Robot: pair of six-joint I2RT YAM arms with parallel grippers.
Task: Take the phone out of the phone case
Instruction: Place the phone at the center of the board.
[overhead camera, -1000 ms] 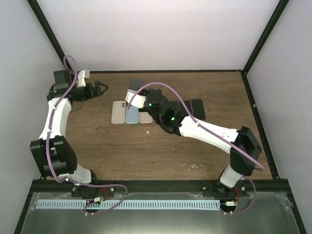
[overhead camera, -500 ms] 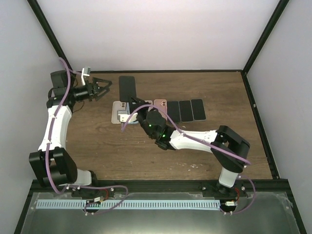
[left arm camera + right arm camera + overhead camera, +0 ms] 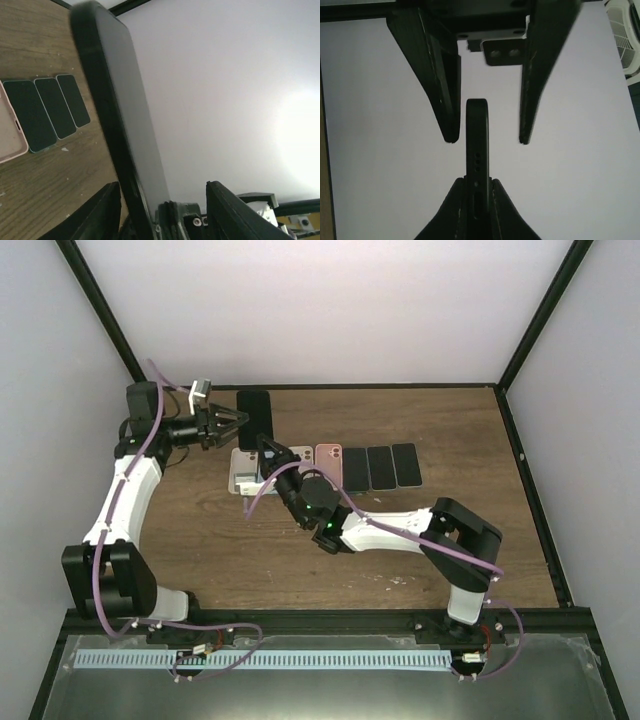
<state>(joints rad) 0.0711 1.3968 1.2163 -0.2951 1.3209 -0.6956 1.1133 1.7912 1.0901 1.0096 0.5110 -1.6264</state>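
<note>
One phone in its dark case is held roughly flat in the air over the far left part of the worktop, close to the far edge. The right claw is clamped on it across its thickness (at the edge with the port and small holes). The left claw reaches in from the left, its two fingers apart, one on each side of the phone with a gap between, touching nothing. On the worktop a row runs towards the right edge. It has one pale case at its left end, one pink case, then three dark phones side by side. The right arm partly hides what lies between the pale and pink cases.
</note>
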